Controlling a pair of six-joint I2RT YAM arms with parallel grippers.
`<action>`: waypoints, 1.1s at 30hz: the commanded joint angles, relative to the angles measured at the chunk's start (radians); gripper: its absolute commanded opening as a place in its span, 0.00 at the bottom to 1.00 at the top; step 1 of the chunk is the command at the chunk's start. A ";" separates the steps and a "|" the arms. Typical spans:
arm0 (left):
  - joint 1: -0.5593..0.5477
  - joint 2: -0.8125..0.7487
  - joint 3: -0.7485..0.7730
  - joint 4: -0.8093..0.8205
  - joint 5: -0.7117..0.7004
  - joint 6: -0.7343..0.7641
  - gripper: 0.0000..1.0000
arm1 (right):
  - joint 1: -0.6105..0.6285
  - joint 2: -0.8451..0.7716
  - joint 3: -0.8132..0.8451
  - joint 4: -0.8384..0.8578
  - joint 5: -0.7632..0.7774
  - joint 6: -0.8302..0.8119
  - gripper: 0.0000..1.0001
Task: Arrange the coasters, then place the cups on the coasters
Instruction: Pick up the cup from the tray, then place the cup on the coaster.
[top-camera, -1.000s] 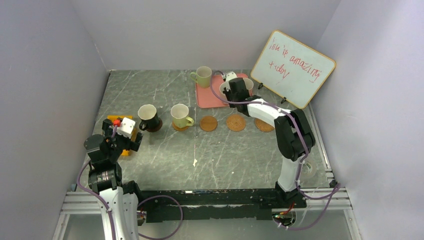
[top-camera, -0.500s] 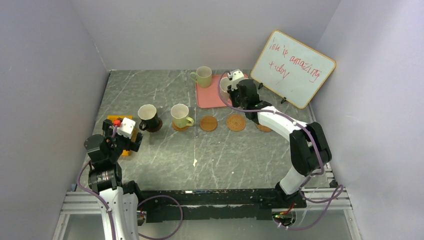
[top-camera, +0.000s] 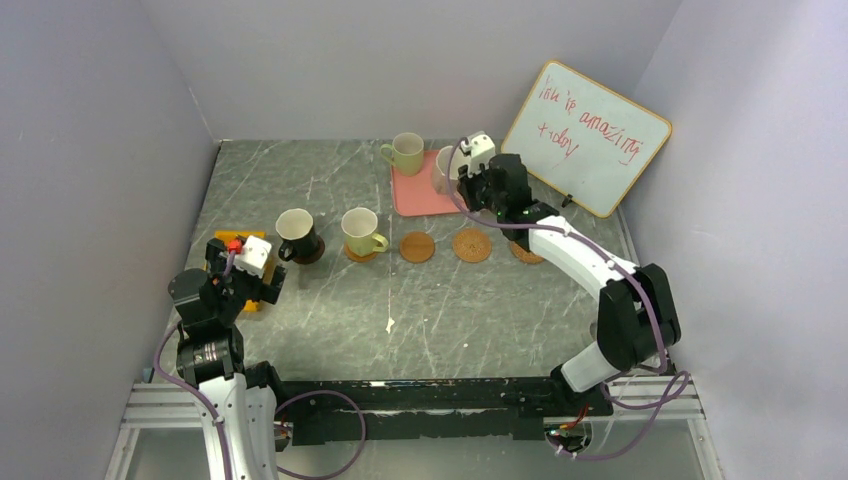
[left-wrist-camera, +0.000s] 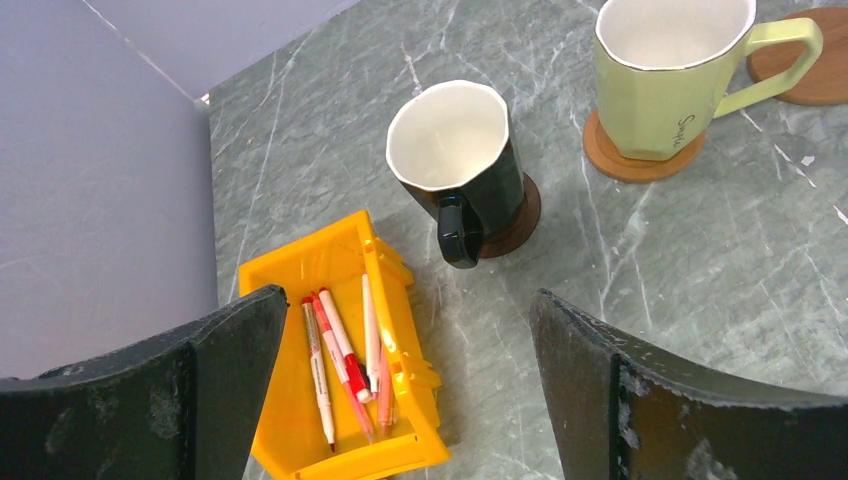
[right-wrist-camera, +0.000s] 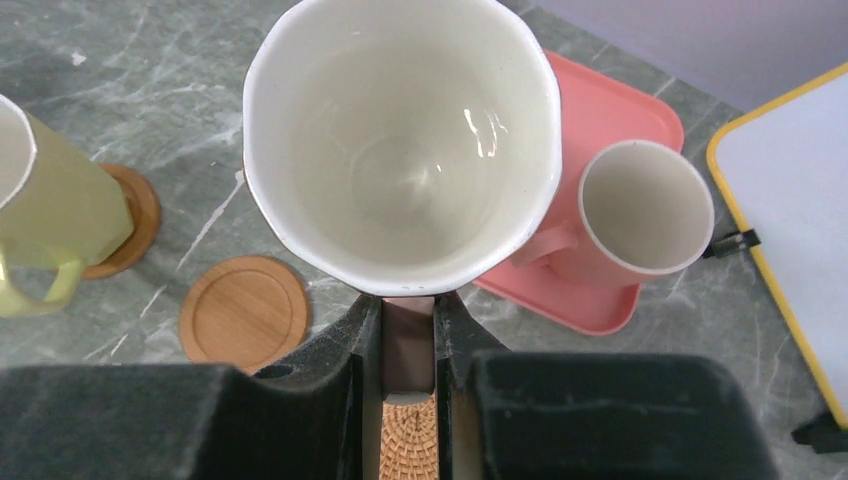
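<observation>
Shows dark mug (left-wrist-camera: 455, 165) on brown coaster (left-wrist-camera: 518, 222); right of it, green mug (left-wrist-camera: 660, 90) on tan coaster (left-wrist-camera: 625, 165); near-left, yellow bin (left-wrist-camera: 285, 420) of pens (left-wrist-camera: 345, 355).

The grey marbled table (top-camera: 330, 190) bears a pink tray (top-camera: 412, 192) at its far side. A pale green mug (top-camera: 405, 152) stands at the tray's far left corner, on it or just off it, unclear which. Right of the tray leans a whiteboard (top-camera: 585, 138). Just nearer than the tray lie a wooden coaster (top-camera: 417, 247), a woven coaster (top-camera: 472, 245) and a third coaster (top-camera: 525, 254), half hidden. Leftward of the tray lie a tan coaster (left-wrist-camera: 612, 166), a dark brown coaster (left-wrist-camera: 520, 215) and, farthest, a yellow bin (left-wrist-camera: 290, 400) of pens. A white scrap (top-camera: 389, 324) lies well nearer.
</observation>
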 joint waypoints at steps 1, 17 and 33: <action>0.007 -0.009 -0.001 0.016 0.025 0.013 0.96 | -0.004 -0.075 0.175 -0.019 -0.066 -0.052 0.00; 0.007 -0.006 0.000 0.008 0.041 0.028 0.96 | -0.006 -0.375 0.023 -0.039 -0.401 0.059 0.00; 0.012 -0.013 -0.002 -0.003 0.065 0.046 0.96 | -0.027 -0.421 -0.131 0.124 -0.389 0.118 0.00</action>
